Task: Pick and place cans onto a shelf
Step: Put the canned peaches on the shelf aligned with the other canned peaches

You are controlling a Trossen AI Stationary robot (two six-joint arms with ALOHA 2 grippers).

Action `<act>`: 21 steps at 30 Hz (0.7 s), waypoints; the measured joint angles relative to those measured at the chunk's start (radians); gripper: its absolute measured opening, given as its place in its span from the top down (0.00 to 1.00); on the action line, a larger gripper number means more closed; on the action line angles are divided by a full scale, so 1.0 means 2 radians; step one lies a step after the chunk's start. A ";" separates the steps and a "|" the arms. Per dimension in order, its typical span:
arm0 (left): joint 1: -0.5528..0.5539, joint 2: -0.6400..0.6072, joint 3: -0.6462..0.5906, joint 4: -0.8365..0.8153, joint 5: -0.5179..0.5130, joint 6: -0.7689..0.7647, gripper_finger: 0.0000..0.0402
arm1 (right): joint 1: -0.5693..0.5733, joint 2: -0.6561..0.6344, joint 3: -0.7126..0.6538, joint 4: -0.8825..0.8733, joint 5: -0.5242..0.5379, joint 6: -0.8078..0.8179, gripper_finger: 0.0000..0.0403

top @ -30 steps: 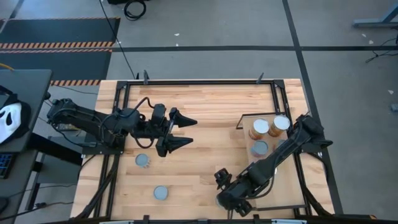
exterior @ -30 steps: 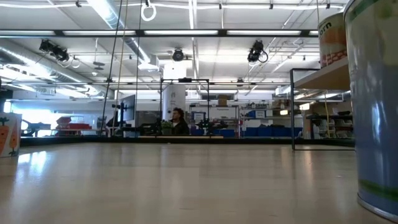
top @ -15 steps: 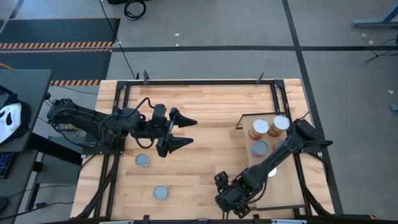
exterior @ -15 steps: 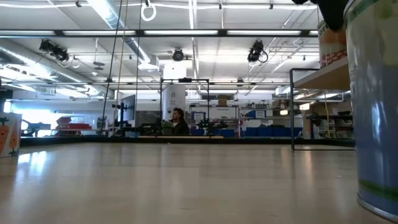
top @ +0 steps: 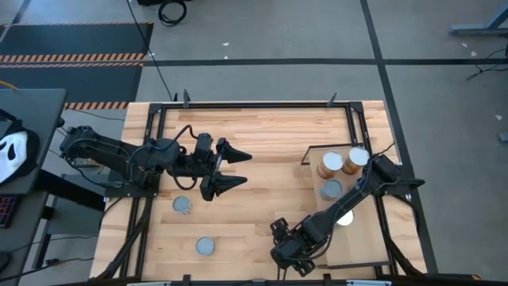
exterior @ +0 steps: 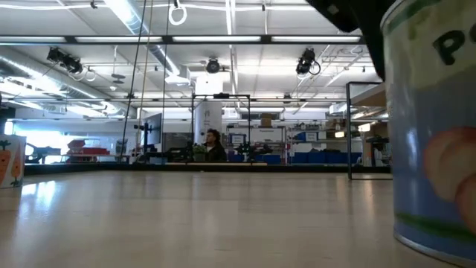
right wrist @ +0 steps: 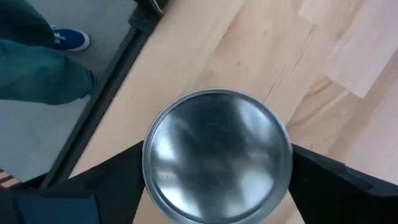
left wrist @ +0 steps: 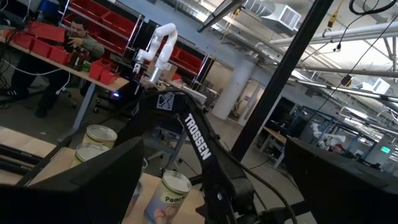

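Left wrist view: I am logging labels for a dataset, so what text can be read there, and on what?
"TROSSEN": white letters along the right arm.
"Peac", cut off: on the can beside that arm.
A white emblem above the arm's lettering: not legible.
Nothing readable on the two cans behind.

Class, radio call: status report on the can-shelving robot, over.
Left claw open, hovering over table. Right claw shut on can near the table's edge. Three cans on shelf; two loose cans left. Nothing blocking.
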 joint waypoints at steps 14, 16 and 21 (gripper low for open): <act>0.000 0.000 0.000 0.000 0.000 0.000 0.01 | 0.013 -0.091 0.069 -0.077 -0.071 0.005 0.20; 0.000 0.000 0.000 0.000 0.000 0.000 0.01 | 0.020 -0.123 0.082 -0.077 -0.105 -0.009 0.20; 0.000 0.000 0.000 0.000 0.000 0.000 0.01 | 0.053 -0.207 0.096 -0.092 -0.165 -0.015 0.20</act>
